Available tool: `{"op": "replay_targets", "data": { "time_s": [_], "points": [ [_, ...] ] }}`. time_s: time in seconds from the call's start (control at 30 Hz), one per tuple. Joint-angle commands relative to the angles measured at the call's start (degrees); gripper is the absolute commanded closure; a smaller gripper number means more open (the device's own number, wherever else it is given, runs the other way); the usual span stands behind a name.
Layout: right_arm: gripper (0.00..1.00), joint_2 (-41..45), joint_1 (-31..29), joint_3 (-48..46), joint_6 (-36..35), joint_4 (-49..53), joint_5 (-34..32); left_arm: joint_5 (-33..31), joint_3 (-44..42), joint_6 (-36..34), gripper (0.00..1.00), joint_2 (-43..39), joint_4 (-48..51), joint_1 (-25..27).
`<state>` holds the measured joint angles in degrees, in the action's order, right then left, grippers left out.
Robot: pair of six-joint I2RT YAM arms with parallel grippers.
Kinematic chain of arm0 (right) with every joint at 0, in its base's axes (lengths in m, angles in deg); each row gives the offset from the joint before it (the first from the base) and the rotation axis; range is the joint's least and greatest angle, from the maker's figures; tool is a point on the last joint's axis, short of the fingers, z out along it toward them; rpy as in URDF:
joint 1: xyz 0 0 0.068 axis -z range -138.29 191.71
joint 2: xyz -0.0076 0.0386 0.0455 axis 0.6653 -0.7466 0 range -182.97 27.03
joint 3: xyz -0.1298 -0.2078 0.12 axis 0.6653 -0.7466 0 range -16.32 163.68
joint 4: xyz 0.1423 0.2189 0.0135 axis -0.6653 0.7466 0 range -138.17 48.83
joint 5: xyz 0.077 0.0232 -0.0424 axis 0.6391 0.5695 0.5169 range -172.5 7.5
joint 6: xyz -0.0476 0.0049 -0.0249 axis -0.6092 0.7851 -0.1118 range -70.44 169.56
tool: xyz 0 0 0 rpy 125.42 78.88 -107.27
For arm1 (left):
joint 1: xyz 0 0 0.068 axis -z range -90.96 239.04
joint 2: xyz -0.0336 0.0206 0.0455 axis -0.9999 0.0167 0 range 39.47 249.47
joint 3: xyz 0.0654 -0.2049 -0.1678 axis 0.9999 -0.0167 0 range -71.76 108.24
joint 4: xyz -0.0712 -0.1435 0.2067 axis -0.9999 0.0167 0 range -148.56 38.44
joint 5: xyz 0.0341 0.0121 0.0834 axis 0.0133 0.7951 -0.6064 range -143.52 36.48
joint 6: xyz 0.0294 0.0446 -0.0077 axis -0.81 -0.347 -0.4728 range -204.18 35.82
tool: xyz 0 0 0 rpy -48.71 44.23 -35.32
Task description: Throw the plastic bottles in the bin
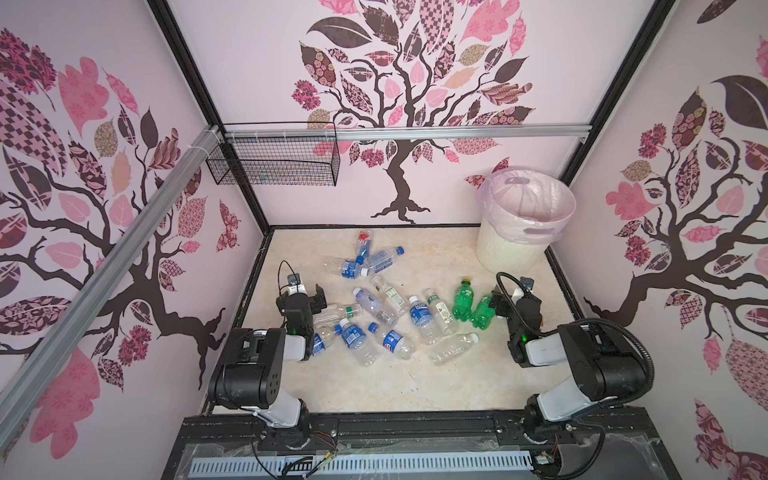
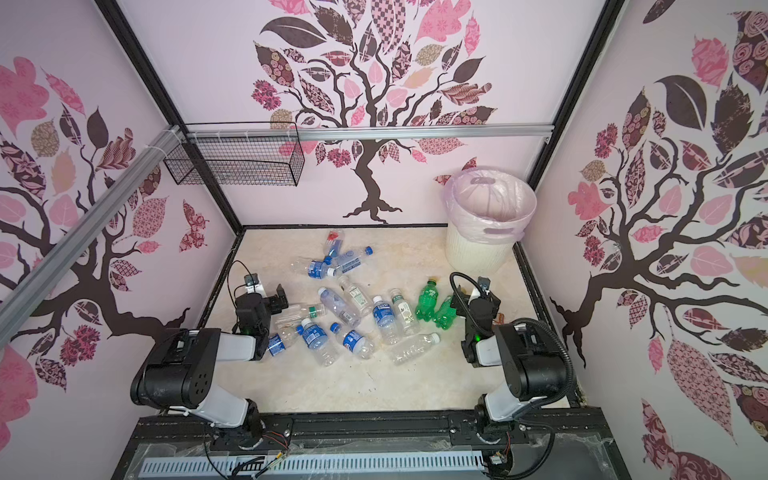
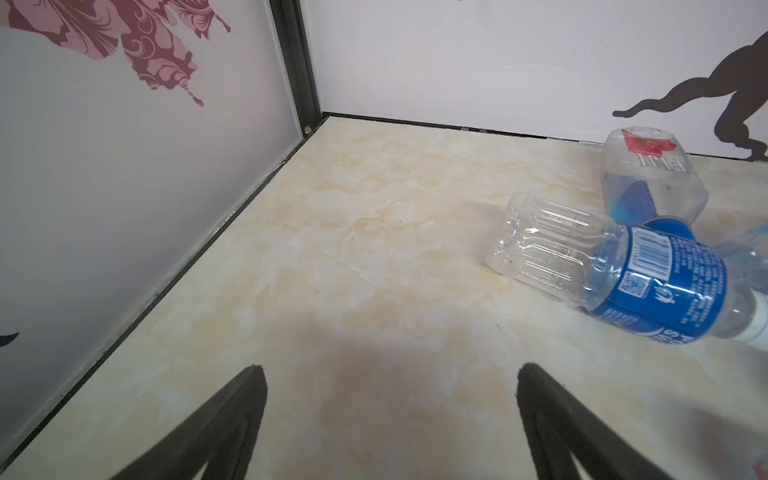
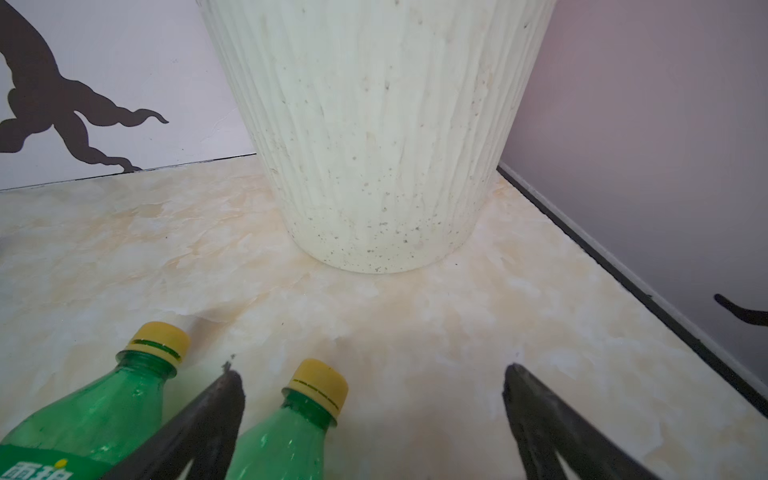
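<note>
The plastic bottles (image 1: 419, 316) lie scattered beside the bin (image 1: 505, 249), none visibly inside. Jaws of left gripper (image 3: 390, 368) and right gripper (image 4: 372, 369): spread, empty. Bottles judged light, thin-walled, slippery (crushable); grasp across the labelled mid-body.

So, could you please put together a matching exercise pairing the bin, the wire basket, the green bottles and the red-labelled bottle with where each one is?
Things:
1. bin
2. wire basket
3. green bottles
4. red-labelled bottle

Places:
A. hanging from the rail at the back left
B. lying by the right end effector
C. standing in the far right corner
D. lying farthest back on the table

Pairs: 1-C, 2-A, 3-B, 4-D.
</note>
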<state>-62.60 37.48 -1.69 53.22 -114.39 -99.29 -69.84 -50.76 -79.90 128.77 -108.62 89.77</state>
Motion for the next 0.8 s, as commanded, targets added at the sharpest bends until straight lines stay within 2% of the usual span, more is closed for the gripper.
{"op": "replay_targets", "data": {
  "time_s": [0.0,0.77],
  "points": [
    [0.01,0.05,-0.28,1.34,-0.23,-1.34,0.10,0.14,0.45,-0.27,0.03,-0.09,-0.78,-0.02],
    [0.01,0.34,-0.28,1.54,-0.10,-0.24,0.10,0.14,0.45,-0.26,0.03,-0.09,-0.74,-0.07]
  ]
}}
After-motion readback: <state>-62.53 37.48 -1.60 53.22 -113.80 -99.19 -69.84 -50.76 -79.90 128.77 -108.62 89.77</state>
